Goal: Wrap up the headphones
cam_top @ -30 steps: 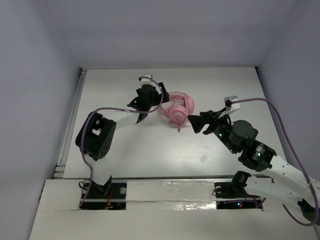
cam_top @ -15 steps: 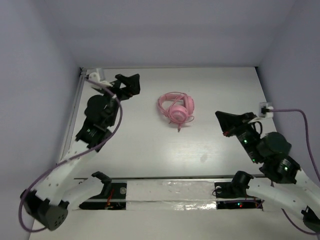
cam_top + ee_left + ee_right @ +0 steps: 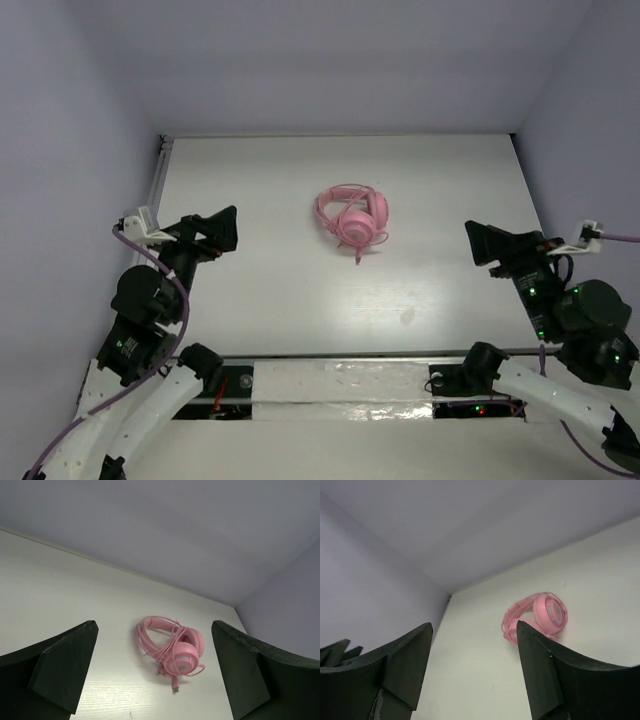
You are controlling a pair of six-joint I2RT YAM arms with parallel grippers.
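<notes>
The pink headphones (image 3: 352,217) lie alone in the middle of the white table, their thin cord looped around the earcups and headband, the plug end sticking out toward the near side. They also show in the left wrist view as headphones (image 3: 172,647) and in the right wrist view as headphones (image 3: 540,615). My left gripper (image 3: 215,230) hangs open far to their left, nothing between its fingers. My right gripper (image 3: 490,243) stands open well to their right, also holding nothing. In the wrist views the headphones lie well beyond each gripper's open fingers.
The white table (image 3: 300,290) is walled by pale lavender panels at the back and both sides. A metal rail (image 3: 140,245) runs along the left edge. Purple cables trail from both wrists. A taped white strip (image 3: 340,385) covers the near edge by the arm bases.
Both arms have pulled back from the headphones toward the near corners, left arm to the left, right arm to the right. The headphones lie where they were, released.
</notes>
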